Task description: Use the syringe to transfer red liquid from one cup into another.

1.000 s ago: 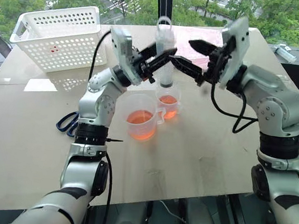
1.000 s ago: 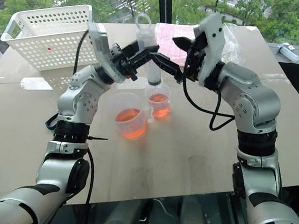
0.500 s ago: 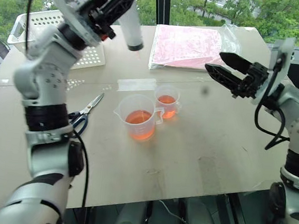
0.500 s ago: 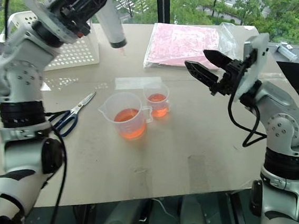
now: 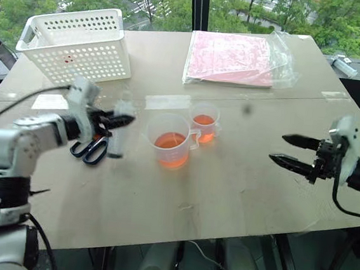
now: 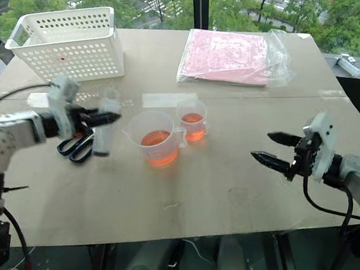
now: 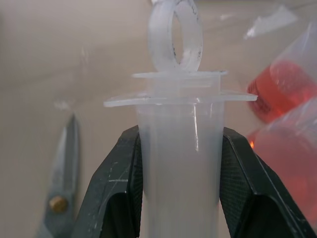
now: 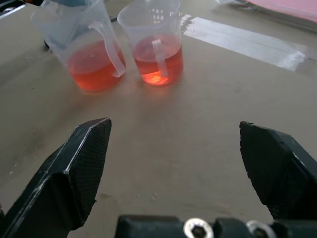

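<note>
Syringe [image 7: 181,144] between left claw [image 7: 181,198] fingers (upright)

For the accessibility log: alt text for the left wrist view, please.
The left gripper clamps the clear syringe just under its flange, ring-topped plunger pushed in. Scissors lie on the table behind, on one side; cups of red liquid on the other.

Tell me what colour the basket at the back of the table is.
White, with rows of small holes in its sides; the basket shows best in the left eye view.
</note>
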{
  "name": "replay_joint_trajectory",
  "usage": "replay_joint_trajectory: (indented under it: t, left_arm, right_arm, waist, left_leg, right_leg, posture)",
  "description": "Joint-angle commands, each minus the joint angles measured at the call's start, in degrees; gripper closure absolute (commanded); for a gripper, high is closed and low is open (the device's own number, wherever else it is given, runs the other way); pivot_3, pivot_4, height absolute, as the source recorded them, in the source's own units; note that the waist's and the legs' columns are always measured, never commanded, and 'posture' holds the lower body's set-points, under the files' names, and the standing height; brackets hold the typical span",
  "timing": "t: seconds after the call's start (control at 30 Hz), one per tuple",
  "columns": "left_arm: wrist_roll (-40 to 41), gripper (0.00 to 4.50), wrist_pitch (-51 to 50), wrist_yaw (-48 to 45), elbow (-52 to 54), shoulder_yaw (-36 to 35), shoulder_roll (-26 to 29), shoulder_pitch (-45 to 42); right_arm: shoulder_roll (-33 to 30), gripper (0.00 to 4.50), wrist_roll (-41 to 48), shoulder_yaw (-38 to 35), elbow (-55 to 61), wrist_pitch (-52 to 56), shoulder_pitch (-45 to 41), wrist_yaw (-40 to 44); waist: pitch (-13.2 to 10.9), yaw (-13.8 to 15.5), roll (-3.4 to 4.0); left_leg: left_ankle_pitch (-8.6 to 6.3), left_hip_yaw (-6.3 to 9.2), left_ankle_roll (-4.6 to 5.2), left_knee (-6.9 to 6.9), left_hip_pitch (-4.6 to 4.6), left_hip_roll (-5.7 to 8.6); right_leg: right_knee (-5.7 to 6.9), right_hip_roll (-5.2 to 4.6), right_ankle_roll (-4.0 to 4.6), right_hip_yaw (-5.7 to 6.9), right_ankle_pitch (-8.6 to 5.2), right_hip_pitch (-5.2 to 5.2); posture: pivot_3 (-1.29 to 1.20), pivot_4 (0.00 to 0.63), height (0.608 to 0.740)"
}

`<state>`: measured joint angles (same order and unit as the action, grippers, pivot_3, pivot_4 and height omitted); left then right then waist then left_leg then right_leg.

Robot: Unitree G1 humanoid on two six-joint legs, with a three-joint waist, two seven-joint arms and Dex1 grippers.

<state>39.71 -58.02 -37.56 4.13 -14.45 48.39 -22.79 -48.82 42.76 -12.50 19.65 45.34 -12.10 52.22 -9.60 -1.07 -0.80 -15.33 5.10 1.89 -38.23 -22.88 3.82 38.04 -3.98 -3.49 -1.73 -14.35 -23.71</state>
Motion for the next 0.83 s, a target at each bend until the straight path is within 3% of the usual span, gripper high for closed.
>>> replay_joint_trajectory:
  t: [0.03,0.2,0.33,0.53,0.67,0.83]
  left_arm:
    - [-1.5,2.58,-1.3,1.8,3.4,1.5,-0.3,0.5]
    - [-3.5,0.14,3.2,2.6,4.0,0.0,-1.3,0.2]
    - [-9.5,0.06,17.4,-2.9,9.4,-0.1,1.7,5.7]
    - [1.5,0.06,22.2,-17.7,21.7,-15.2,0.6,24.4]
    - [-7.6,0.06,35.5,-22.7,23.0,-16.2,-3.0,42.0]
    - [-12.0,0.06,45.4,-22.4,21.0,-14.8,-8.2,47.8]
  right_arm:
    - [-0.2,0.03,-2.6,0.8,1.6,-3.9,0.2,0.5]
    - [1.1,0.00,-5.8,2.1,2.1,-8.5,2.4,0.4]
    - [2.0,0.00,-8.7,0.6,2.0,-14.9,7.7,1.9]
    - [1.8,0.00,-6.4,-4.6,0.5,-17.8,15.2,6.5]
    - [4.3,0.00,-9.8,-4.8,0.8,-24.5,21.5,7.5]
    - [6.9,0.00,-12.3,-3.8,-0.7,-29.5,24.7,7.7]
  waist:
    - [0.1,0.3,0.10]
    - [0.0,0.5,0.06]
    - [0.0,0.4,0.06]
    - [0.0,0.3,0.10]
    - [0.1,0.6,0.24]
    - [0.1,1.4,0.24]
  left_leg:
    - [0.00,-0.01,0.00,0.01,0.05,0.00]
    - [0.00,0.02,-0.01,0.02,0.04,0.00]
    - [0.00,-0.02,-0.03,0.06,0.01,0.01]
    - [-0.02,-0.10,-0.02,0.21,0.04,-0.03]
    - [-0.14,-0.12,0.20,0.27,0.18,-0.06]
    - [-0.16,-0.07,0.26,0.17,0.21,-0.07]
  right_leg:
    - [0.01,-0.01,0.00,-0.02,0.00,0.02]
    - [-0.01,-0.01,0.00,0.03,0.00,0.02]
    - [-0.09,-0.03,0.01,-0.04,0.00,0.01]
    - [-0.24,-0.05,0.02,-0.14,-0.01,0.00]
    - [-0.24,-0.07,0.03,-0.11,-0.02,0.13]
    - [-0.21,-0.07,0.05,-0.02,-0.03,0.22]
  posture:
    - [0.00,0.150,0.740]
    - [0.00,0.150,0.740]
    - [0.00,0.150,0.740]
    - [0.00,0.150,0.740]
    - [0.00,0.150,0.740]
    - [0.00,0.150,0.740]
